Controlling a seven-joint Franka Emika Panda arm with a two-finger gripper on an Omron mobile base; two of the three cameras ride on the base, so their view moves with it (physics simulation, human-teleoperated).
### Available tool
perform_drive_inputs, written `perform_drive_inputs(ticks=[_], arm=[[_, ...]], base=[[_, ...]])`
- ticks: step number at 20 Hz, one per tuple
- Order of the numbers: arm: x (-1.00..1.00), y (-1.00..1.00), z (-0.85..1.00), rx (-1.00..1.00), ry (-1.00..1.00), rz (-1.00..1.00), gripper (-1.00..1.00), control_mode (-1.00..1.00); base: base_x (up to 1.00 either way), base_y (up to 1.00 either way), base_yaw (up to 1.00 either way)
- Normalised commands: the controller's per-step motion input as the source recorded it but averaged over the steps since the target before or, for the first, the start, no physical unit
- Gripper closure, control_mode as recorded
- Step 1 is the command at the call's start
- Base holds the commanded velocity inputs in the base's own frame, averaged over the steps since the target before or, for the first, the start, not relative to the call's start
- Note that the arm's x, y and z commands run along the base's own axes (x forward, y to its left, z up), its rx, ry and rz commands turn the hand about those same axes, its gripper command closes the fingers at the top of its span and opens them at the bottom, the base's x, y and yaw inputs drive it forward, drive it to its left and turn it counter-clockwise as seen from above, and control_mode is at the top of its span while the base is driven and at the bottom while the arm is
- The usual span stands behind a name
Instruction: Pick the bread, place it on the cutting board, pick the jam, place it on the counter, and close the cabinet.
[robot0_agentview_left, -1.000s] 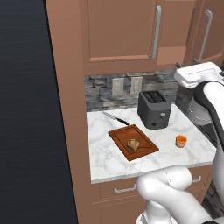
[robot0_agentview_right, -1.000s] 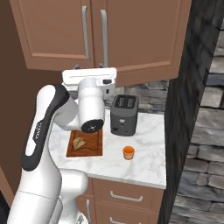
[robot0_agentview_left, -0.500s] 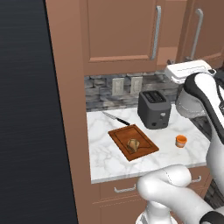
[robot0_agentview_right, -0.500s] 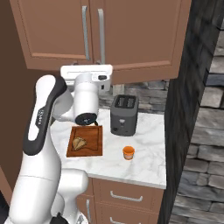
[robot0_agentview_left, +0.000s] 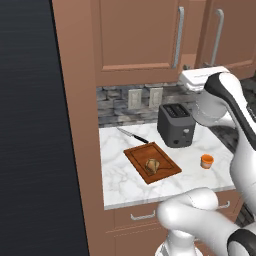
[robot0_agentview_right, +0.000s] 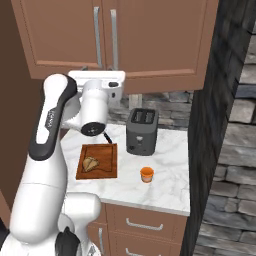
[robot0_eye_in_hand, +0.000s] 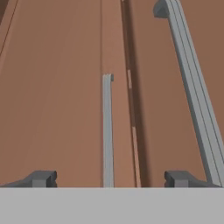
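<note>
Directly before the spread gripper (robot0_eye_in_hand: 109, 178): cabinet (robot0_eye_in_hand: 57, 96).

Bread (robot0_agentview_left: 152, 165): tan lump resting on the reddish-brown cutting board (robot0_agentview_left: 140, 156). Jam (robot0_agentview_left: 207, 161): orange jar upright on the white marble worktop (robot0_agentview_left: 117, 177), beside the board. Cabinet (robot0_agentview_left: 135, 40): brown doors, the right one still partly open.

Glossy white rounded arm (robot0_agentview_right: 52, 165) segments, dark grey joint bands, small grey-tipped tool (robot0_eye_in_hand: 111, 179).
</note>
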Motion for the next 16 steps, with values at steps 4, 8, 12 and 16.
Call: perform_drive_inputs(ticks=[4,8,12,16], arm=[[0.31,0.15,0.00,0.00,-0.02,0.00,-1.00,-1.00],[0.29,0.16,0.00,0.00,-0.02,0.00,-1.00,-1.00],[0.29,0.16,0.00,0.00,-0.02,0.00,-1.00,-1.00],[0.30,0.11,0.00,0.00,-0.01,0.00,-1.00,-1.00]], base=[[0.00,0.00,0.00],[0.00,0.00,0.00],[0.00,0.00,0.00],[0.00,0.00,0.00]])
